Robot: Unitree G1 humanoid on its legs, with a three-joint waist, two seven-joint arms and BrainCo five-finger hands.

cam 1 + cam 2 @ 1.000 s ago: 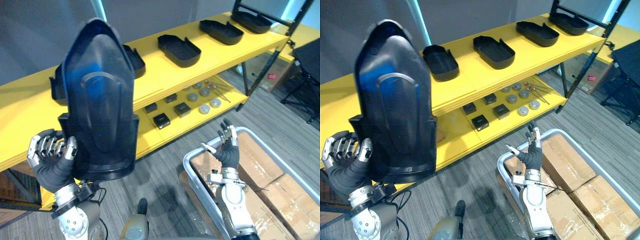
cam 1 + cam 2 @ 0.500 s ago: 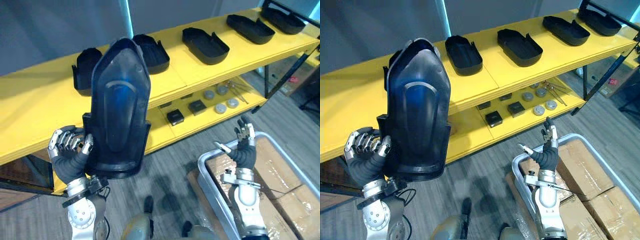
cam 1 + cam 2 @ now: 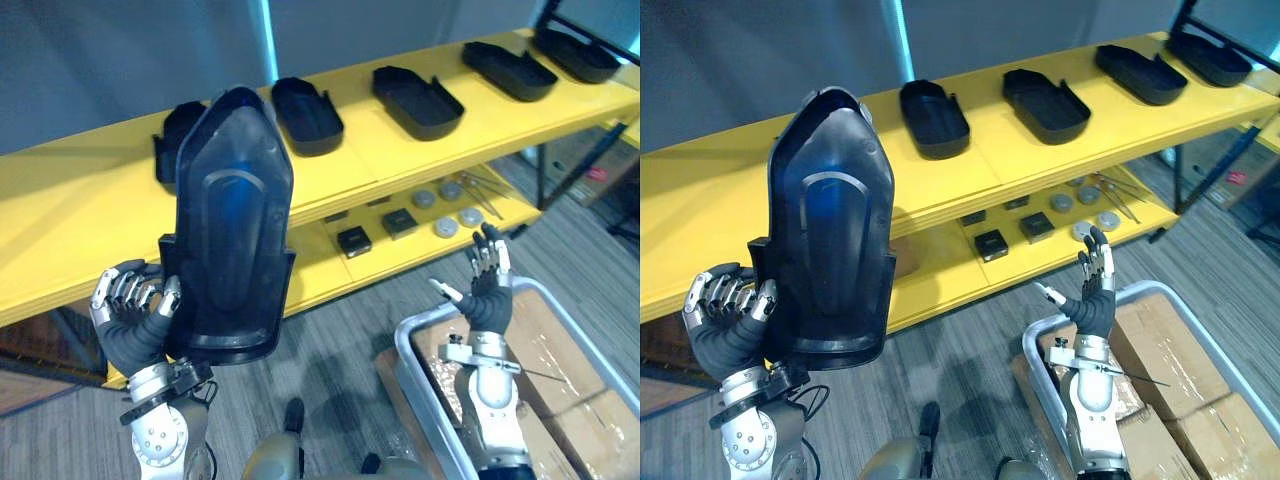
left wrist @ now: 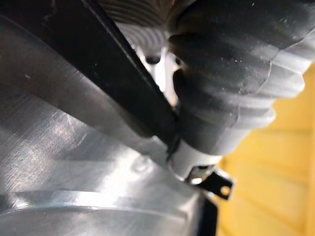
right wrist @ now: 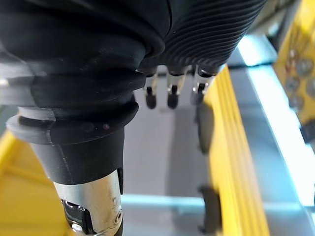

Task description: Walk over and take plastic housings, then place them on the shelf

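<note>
My left hand point(image 3: 130, 320) is curled round the lower edge of a large black plastic housing point(image 3: 232, 230), held upright with its pointed end up, in front of the yellow shelf point(image 3: 90, 210). Up close in the left wrist view the housing point(image 4: 74, 162) fills the space beside the hand's dark cover. Several more black housings lie in a row on the shelf top, such as one point(image 3: 308, 102) behind the held piece and another point(image 3: 418, 88) further right. My right hand point(image 3: 486, 290) is raised over the grey cart with straight fingers and holds nothing.
A grey cart point(image 3: 420, 345) with cardboard boxes point(image 3: 560, 350) stands at lower right. The lower yellow shelf point(image 3: 320, 275) carries small black blocks point(image 3: 353, 241) and round grey discs point(image 3: 447, 226). A black shelf post point(image 3: 545, 165) stands at right. Grey carpet lies between me and the shelf.
The camera has shifted, so the shelf sits a little further right and lower in view. The held housing stays upright in my left hand; the right hand has kept its raised pose.
</note>
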